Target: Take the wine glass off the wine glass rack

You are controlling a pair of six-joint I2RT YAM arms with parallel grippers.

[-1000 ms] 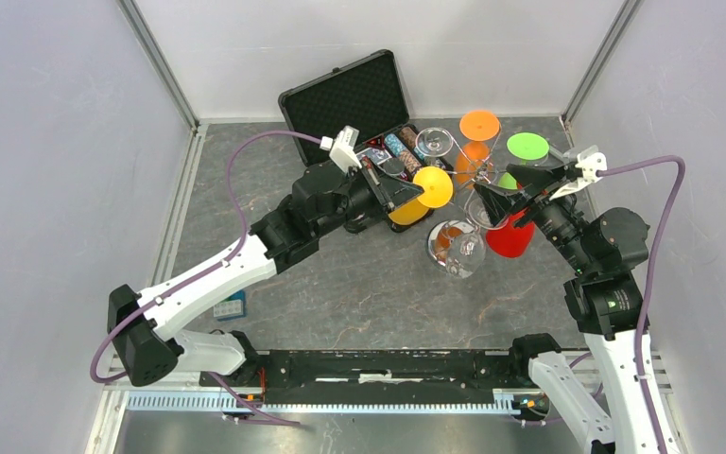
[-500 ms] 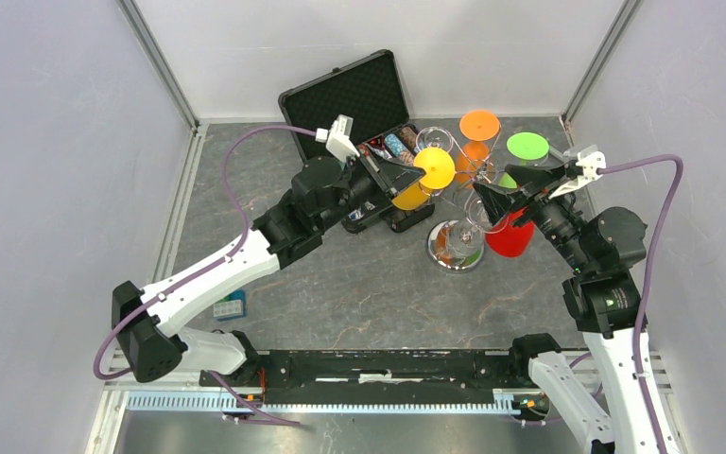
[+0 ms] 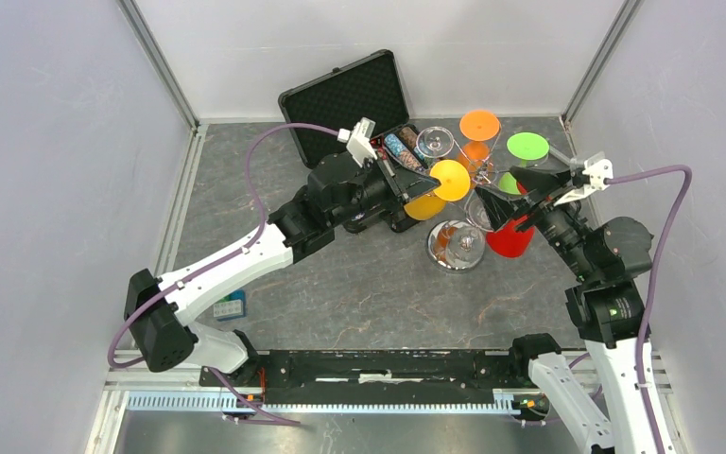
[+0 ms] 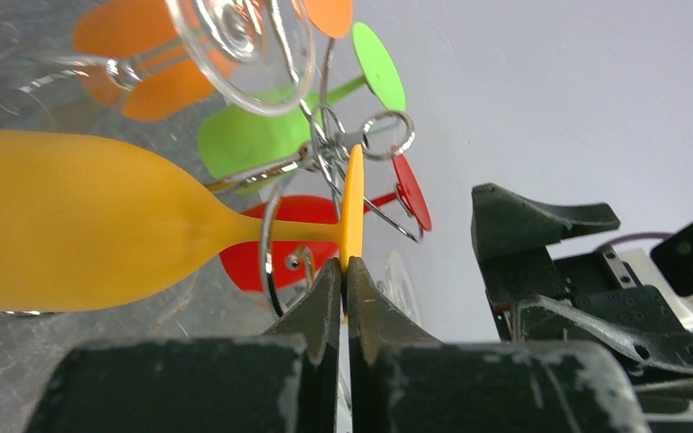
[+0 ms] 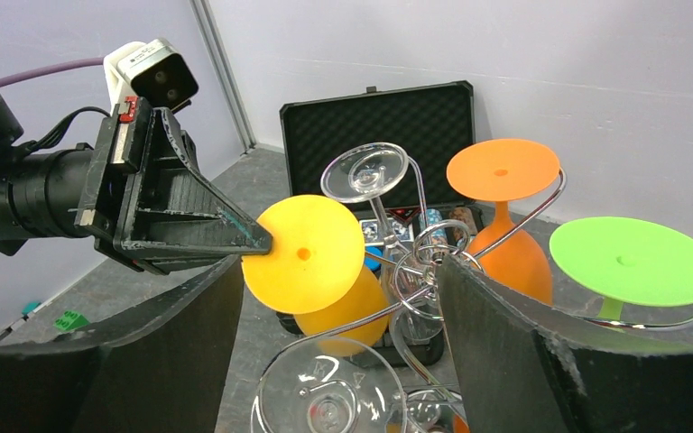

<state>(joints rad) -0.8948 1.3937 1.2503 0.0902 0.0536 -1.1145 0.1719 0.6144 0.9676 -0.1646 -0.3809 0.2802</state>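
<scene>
The wine glass rack is a chrome wire stand with a mirrored disc base; its hooks show in the left wrist view and the right wrist view. A yellow wine glass hangs tilted, its stem through a curled hook. My left gripper is shut on the rim of its yellow foot, also seen in the right wrist view. My right gripper is open on the rack's right side, its fingers either side of a clear glass foot.
Orange, green, red and clear glasses hang on the rack. An open black case stands just behind my left gripper. A small blue item lies near the left arm's base.
My left gripper has moved right, toward the rack's post, with the yellow glass's foot in it. The rack base sat flat a second ago and still sits flat. The right gripper shifted slightly.
</scene>
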